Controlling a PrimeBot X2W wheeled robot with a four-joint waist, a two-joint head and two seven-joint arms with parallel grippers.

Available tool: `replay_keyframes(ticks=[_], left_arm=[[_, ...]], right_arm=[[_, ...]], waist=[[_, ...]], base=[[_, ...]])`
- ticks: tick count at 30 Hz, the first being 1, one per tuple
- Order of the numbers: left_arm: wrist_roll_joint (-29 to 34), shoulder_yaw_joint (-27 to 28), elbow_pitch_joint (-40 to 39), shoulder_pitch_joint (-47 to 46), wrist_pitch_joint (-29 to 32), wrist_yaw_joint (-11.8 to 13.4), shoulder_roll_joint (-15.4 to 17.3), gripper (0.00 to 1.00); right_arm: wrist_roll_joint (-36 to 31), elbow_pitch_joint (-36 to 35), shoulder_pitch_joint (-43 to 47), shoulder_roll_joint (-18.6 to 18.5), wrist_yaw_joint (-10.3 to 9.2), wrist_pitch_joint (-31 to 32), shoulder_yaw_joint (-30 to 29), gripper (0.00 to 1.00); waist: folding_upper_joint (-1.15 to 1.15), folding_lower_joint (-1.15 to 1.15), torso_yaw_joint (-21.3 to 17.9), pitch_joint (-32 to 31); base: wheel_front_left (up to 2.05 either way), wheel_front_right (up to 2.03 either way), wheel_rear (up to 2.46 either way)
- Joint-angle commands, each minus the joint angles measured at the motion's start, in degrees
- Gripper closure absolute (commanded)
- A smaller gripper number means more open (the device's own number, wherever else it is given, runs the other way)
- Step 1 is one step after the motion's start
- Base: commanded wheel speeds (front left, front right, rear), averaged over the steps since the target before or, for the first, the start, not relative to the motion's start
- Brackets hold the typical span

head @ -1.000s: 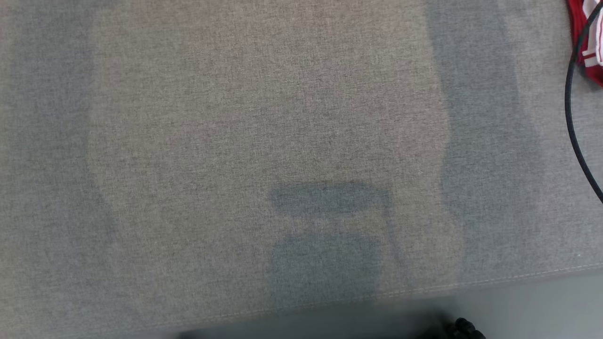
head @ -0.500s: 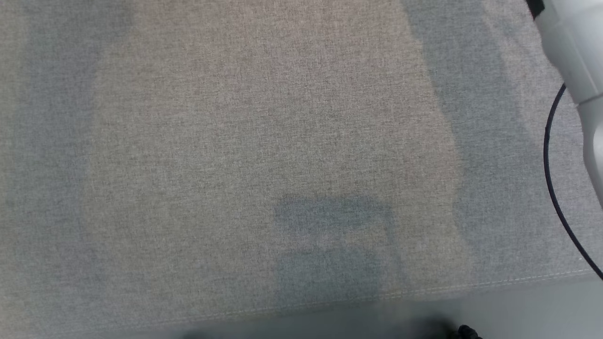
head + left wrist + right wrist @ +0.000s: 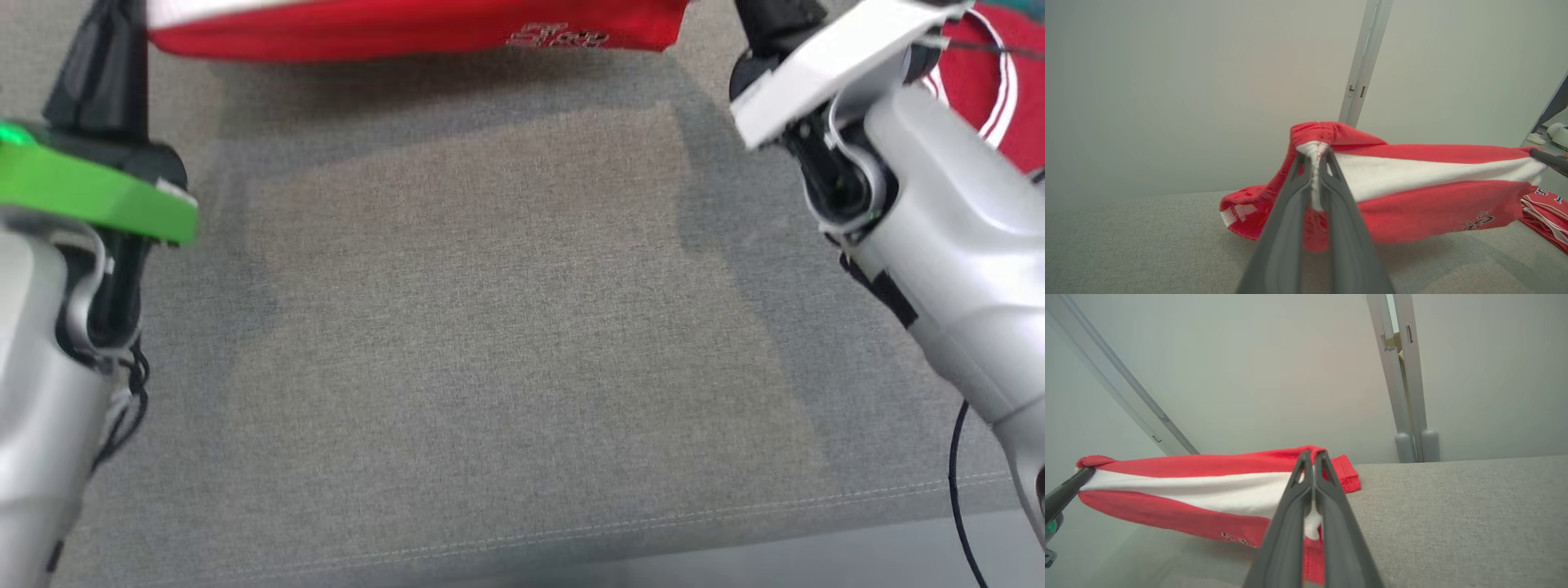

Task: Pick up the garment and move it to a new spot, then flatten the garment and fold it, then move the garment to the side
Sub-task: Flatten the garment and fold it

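Your left gripper (image 3: 1314, 157) has its jaws pinched on one end of the red knit garment with a white stripe (image 3: 1433, 204); your right gripper (image 3: 1312, 457) pinches the other end. The garment hangs stretched between them above the grey fabric table (image 3: 490, 327), along the head view's top edge. A second ago, red showed only in that view's upper right corner.

So the red garment (image 3: 408, 28) is stretched out sideways over the far side of the grey fabric surface (image 3: 490, 327), small logo showing, with a wide shadow under it. The left gripper (image 3: 114, 33), on the arm with the green band (image 3: 90, 196), sits right at its left end, and the right gripper (image 3: 771, 20) is just beside its right end. Another red piece with white trim (image 3: 976, 90) lies far right. A black cable (image 3: 955, 490) crosses the stitched front edge at the right.
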Motion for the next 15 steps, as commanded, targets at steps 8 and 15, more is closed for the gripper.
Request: replay_keyframes(ticks=[8,15], left_arm=[[3.92,6.78,-8.98,19.91,-0.37,2.36,-4.80,1.00],[7.98,11.54,-10.43,31.85,-0.38,1.45,-9.95,1.00]], right_arm=[[3.16,-9.28,16.31,-4.14,-0.03,-0.61,-0.16,1.00],[3.58,-16.02,29.21,-6.54,-0.04,-0.69,-3.40,1.00]], waist=[[0.00,0.00,-0.77,-9.37],[0.00,0.00,0.34,-13.21]], base=[[0.00,0.00,0.00],[0.00,0.00,0.00]])
